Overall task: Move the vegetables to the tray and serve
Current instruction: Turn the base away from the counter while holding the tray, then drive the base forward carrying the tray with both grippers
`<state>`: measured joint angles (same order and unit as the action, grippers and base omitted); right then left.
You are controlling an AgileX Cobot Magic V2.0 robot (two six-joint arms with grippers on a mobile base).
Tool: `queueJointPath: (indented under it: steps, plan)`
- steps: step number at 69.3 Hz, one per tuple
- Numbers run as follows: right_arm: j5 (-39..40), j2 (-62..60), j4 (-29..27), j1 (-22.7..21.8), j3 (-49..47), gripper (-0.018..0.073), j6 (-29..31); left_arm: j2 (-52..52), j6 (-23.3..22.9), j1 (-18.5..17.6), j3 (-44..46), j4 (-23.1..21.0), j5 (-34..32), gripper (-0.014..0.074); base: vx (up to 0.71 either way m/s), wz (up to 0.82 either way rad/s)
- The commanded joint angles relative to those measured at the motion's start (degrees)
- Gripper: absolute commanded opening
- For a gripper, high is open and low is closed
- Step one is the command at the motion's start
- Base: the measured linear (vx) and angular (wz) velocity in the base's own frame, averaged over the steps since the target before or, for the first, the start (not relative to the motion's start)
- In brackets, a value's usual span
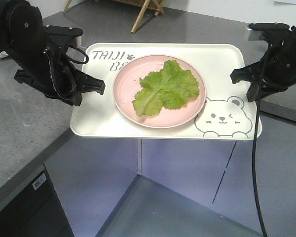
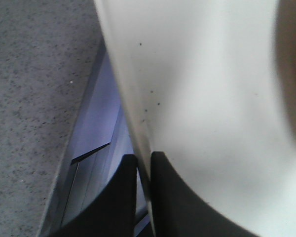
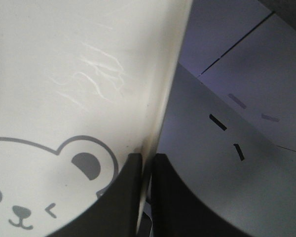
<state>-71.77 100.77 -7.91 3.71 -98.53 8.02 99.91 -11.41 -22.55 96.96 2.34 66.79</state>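
The vegetables (image 1: pixel 165 89), a single ruffled green lettuce leaf, lie on a round pink plate (image 1: pixel 126 79) that sits in the middle of the cream tray (image 1: pixel 222 64). The plate partly covers the tray's grey lettering (image 1: pixel 108 55), and the winking bear drawing (image 1: pixel 221 118) shows at the near right corner. The left gripper (image 1: pixel 96 86) has its jaws closed on the tray's left rim; in the left wrist view the two dark fingers (image 2: pixel 165 197) pinch the thin cream edge (image 2: pixel 133 118) between them. The right gripper (image 1: pixel 239 76) clamps the right rim in the same way, just beside the bear's ear (image 3: pixel 86 165). The tray stands level, most of it over the gap beside the grey speckled surface (image 1: pixel 19 118); its left edge does not touch that surface.
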Motion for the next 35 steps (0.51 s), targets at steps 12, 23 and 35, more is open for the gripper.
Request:
queueJointPath:
  steps: [12,23,35]
  plan:
    - [-1.4,-3.1,-1.9,0.1,-1.7,-0.0006,2.3,-3.2,1.3,-0.4,1.7,-1.2,-4.1,-0.0006,-0.03,-0.24]
    - [-1.4,-3.1,-1.9,0.1,-1.7,-0.0006,2.3,-3.2,1.3,-0.4,1.7,-1.2,-4.1,-0.0006,-0.03,-0.21]
    - [-1.4,-3.1,-1.9,0.1,-1.7,-0.0006,2.3,-3.2,1.3,-0.4,1.7,-1.2,-4.1,-0.0006,-0.03,-0.22]
